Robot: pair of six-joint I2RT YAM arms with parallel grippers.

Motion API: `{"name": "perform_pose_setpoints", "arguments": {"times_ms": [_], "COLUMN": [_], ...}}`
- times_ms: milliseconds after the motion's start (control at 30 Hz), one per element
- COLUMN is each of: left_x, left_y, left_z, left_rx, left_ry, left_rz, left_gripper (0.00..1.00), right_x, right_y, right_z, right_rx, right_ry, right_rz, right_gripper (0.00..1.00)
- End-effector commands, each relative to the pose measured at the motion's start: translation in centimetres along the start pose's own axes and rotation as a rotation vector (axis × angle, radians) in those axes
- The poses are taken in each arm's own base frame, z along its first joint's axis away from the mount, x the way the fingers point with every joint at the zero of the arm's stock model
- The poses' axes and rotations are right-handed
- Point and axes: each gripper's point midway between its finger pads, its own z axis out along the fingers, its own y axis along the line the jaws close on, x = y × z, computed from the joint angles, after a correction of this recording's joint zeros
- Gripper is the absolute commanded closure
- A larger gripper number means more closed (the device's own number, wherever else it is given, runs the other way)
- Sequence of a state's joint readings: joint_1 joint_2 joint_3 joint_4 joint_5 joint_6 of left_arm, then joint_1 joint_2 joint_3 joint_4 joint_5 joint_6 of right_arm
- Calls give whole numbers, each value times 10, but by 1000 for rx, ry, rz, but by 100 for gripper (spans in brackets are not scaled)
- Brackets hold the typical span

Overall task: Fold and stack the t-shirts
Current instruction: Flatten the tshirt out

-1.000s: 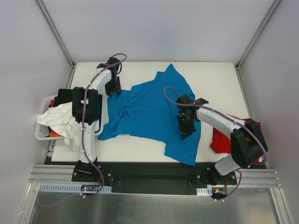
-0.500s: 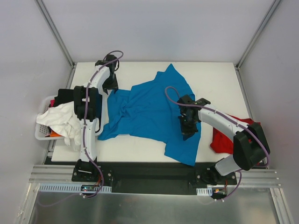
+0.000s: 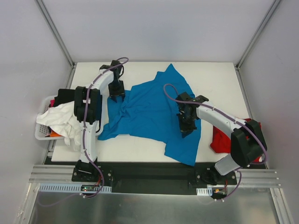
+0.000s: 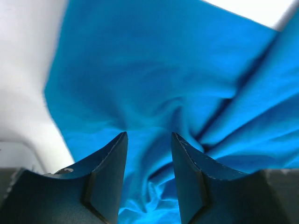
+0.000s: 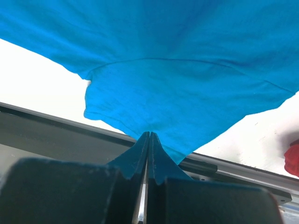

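Note:
The turquoise-blue t-shirt [image 3: 149, 112] lies spread and wrinkled across the middle of the white table [image 3: 215, 77]. My left gripper [image 3: 116, 91] is over its far-left edge. In the left wrist view that gripper [image 4: 148, 135] is open, its jaws either side of a wrinkle in the blue cloth [image 4: 163, 70]. My right gripper [image 3: 186, 125] is above the shirt's right part. In the right wrist view it [image 5: 149, 134] is shut, its tips above the smooth blue cloth [image 5: 187, 70]. The red t-shirt [image 3: 219, 140] lies bunched at the table's right edge, partly behind the right arm.
A white basket [image 3: 41, 134] hangs off the table's left side, heaped with a white garment [image 3: 60, 120] and other cloth. Grey walls close in the table on three sides. A black rail [image 5: 56, 135] runs along the near edge.
My left gripper moved slightly lower and toward the near edge. My right gripper barely moved. The shirt's outline is unchanged.

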State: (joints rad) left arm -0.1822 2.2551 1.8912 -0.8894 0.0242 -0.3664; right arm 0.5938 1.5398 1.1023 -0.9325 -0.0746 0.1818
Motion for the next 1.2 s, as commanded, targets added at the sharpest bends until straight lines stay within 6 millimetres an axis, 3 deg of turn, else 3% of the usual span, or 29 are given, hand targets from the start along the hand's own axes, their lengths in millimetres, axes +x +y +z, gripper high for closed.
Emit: {"name": "perform_pose_setpoints", "arguments": {"times_ms": [0, 167, 367, 600, 867, 1000, 1167], "left_x": [-13, -35, -55, -67, -114, -118, -113], "left_y": [-2, 31, 41, 34, 61, 79, 72], "left_z": [-9, -1, 3, 10, -11, -12, -28], "left_rx": [-1, -177, -251, -211, -295, -372, -335], "left_ry": [-48, -91, -125, -132, -270, -284, -296], "left_rz": [56, 22, 20, 17, -28, -49, -74], "left_gripper": [58, 58, 57, 57, 54, 55, 56], "right_x": [-4, 2, 7, 5, 9, 12, 8], "right_y": [2, -3, -8, -7, -5, -5, 0], "right_z": [-8, -9, -9, -11, -10, -10, -10], "right_rx": [5, 21, 34, 34, 24, 17, 0], "right_ry": [-6, 0, 11, 18, 39, 44, 42], "right_rz": [-8, -5, 7, 6, 12, 15, 13], "right_gripper": [99, 99, 99, 99, 99, 99, 99]}}
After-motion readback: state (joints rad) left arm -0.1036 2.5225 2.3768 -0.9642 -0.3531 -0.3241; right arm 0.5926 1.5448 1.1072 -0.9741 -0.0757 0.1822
